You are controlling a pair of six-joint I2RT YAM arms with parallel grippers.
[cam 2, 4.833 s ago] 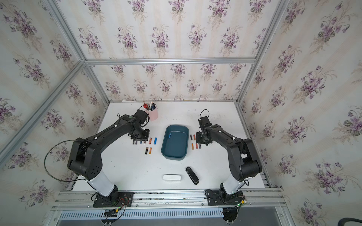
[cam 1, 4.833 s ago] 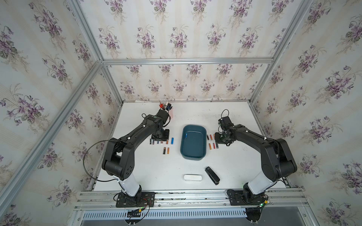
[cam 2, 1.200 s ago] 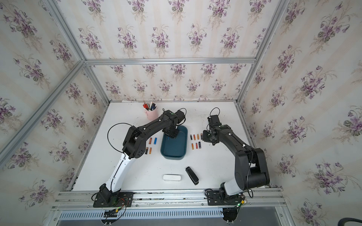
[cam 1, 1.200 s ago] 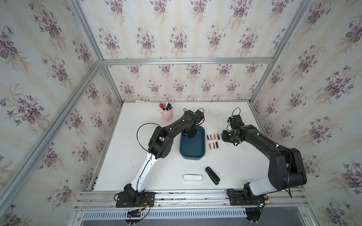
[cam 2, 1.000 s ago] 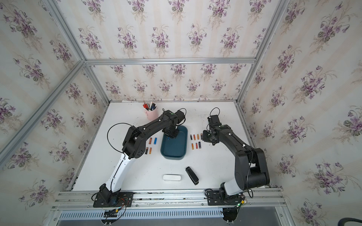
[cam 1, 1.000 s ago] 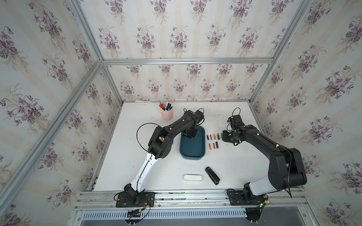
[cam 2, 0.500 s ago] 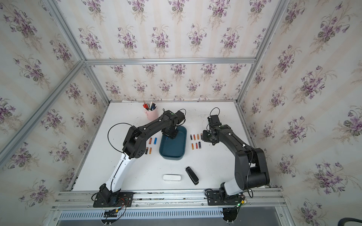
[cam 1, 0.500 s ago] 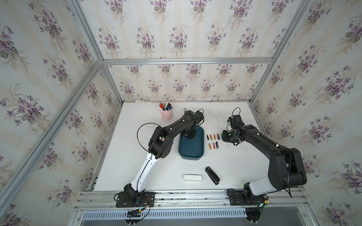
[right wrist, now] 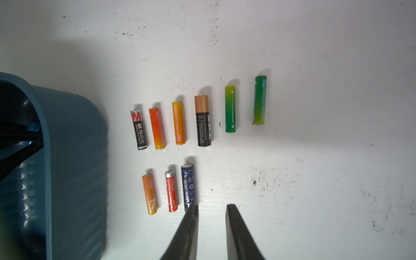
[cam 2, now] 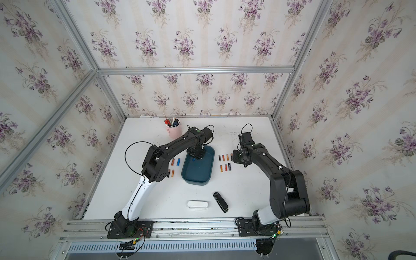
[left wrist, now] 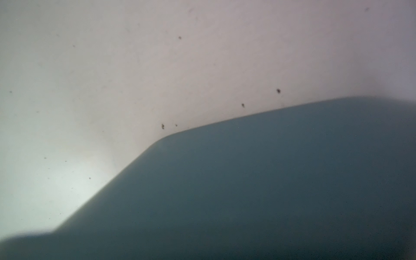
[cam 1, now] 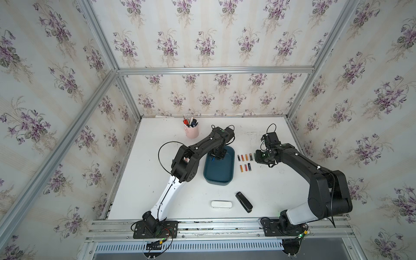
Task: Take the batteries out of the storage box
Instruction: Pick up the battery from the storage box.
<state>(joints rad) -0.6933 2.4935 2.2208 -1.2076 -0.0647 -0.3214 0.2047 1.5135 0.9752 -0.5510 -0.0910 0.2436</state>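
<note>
Though top views blur them, the right wrist view shows nine coloured cylindrical batteries (right wrist: 203, 121) lying parallel on the white worktop (right wrist: 315, 180) beside the dark teal plastic storage box (right wrist: 74, 157); right hand (right wrist: 211, 206) released, left hand's (cam 2: 195, 157) grip unclear.

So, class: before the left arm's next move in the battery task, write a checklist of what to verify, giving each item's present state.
1. The left claw is down inside the storage box: ok.
2. Its grip on the blue battery there: cannot tell.
3. The storage box is emptied: not ok; the blue battery is inside.
4. The right claw is empty, jaws apart: ok.
5. The laid-out batteries lie clear of the box: ok.
</note>
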